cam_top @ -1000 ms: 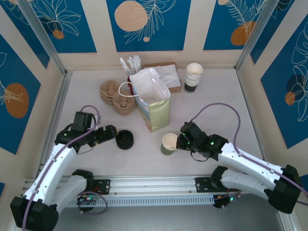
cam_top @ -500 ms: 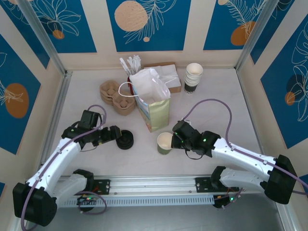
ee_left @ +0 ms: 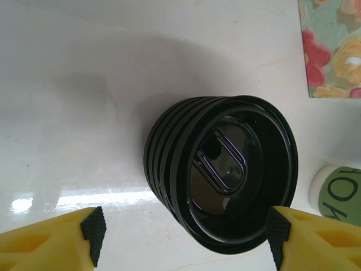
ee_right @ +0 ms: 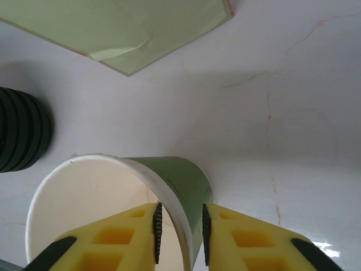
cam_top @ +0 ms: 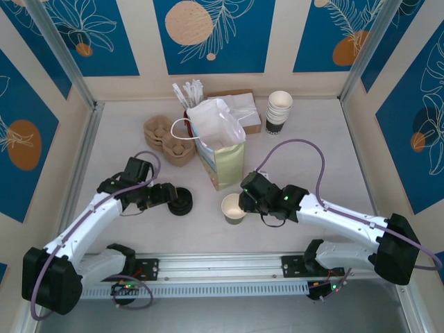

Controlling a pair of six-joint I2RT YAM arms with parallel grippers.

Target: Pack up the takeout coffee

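The takeout coffee point(cam_top: 233, 208) is an open paper cup, white-rimmed, green outside and cream inside, standing upright and lidless on the table in front of the bag. My right gripper point(cam_top: 244, 202) point(ee_right: 181, 231) sits astride the cup's point(ee_right: 113, 192) right wall, one finger inside and one outside, jaws slightly parted. A stack of black lids point(cam_top: 180, 201) point(ee_left: 225, 175) stands left of the cup. My left gripper point(cam_top: 165, 195) point(ee_left: 184, 237) is open, its yellow fingers wide on either side of the stack without touching it. The cup's side point(ee_left: 337, 191) shows at the right edge.
A white and floral paper bag point(cam_top: 222, 149) point(ee_right: 141, 28) point(ee_left: 333, 45) stands open just behind the cup. Cardboard cup carriers point(cam_top: 166, 140), wrapped cutlery point(cam_top: 189, 94), a napkin box point(cam_top: 243, 114) and a stack of paper cups point(cam_top: 279, 111) line the back.
My right gripper slid the cup leftward toward the lids, and its jaws have loosened on the wall. My left gripper advanced to the lid stack and narrowed a little.
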